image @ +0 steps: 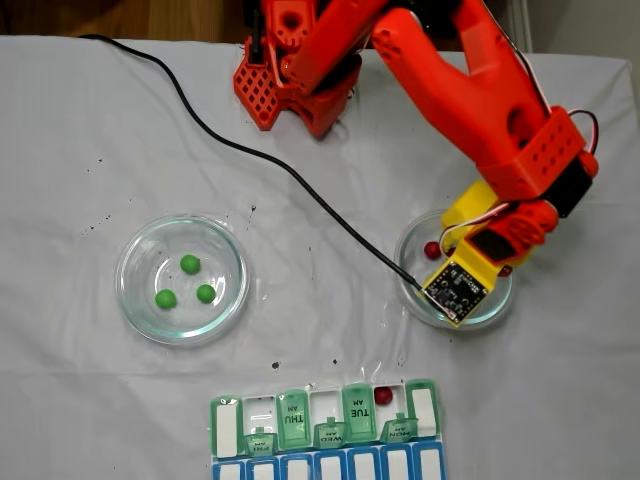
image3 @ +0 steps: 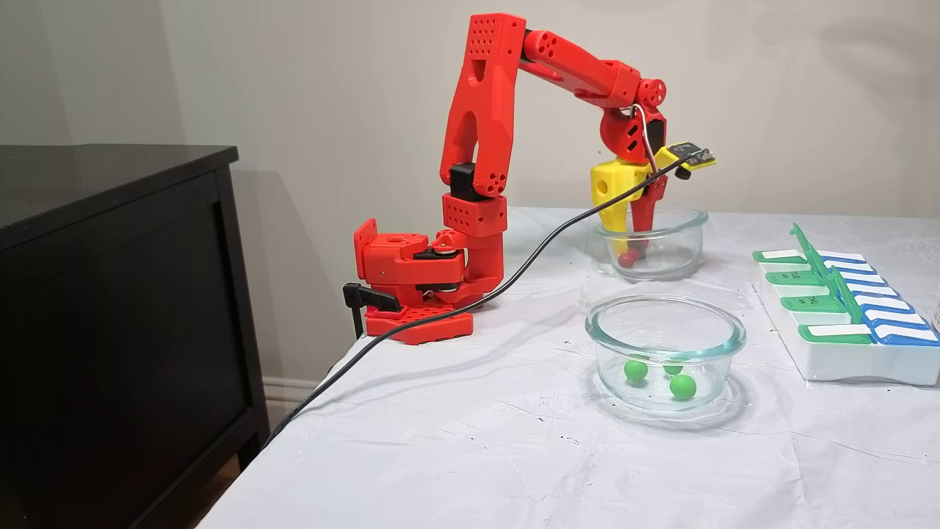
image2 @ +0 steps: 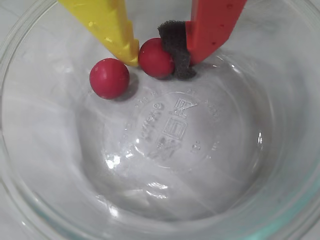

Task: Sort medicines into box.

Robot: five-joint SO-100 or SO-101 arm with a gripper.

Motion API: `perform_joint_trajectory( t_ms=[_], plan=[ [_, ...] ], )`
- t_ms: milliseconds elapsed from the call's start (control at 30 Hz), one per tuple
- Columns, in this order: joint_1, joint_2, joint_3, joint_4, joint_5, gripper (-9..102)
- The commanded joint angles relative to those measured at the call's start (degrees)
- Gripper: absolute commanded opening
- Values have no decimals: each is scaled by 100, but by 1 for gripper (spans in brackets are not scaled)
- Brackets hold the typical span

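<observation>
Inside the right-hand glass dish of the top-down fixed view, the gripper is closing on a red ball: in the wrist view the yellow finger is touching its left side and the dark foam pad on the red finger is pressing its right, jaws only a ball's width apart. Whether the ball is lifting off the glass cannot be told. A second red ball is lying just beside it, left of the yellow finger. From above, the wrist is covering most of this dish; one red ball is peeking out. A third red ball is sitting in an open cell of the box, whose lower edge is being cut off by the frame. Three green balls are resting in the left dish, well apart. A black cable is crossing the white cloth.
</observation>
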Motion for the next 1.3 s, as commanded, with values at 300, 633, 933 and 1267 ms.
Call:
perform_joint_trajectory(
  t_ms=[300, 633, 933, 1267],
  plan=[
    [940, 1477, -1002, 571, -290, 0],
    [2101, 1898, -2347, 861, -747, 0],
    [3208, 1591, -2487, 132, -1503, 0],
    [4412, 1608, -2303, 167, -2241, 0]
  ],
)
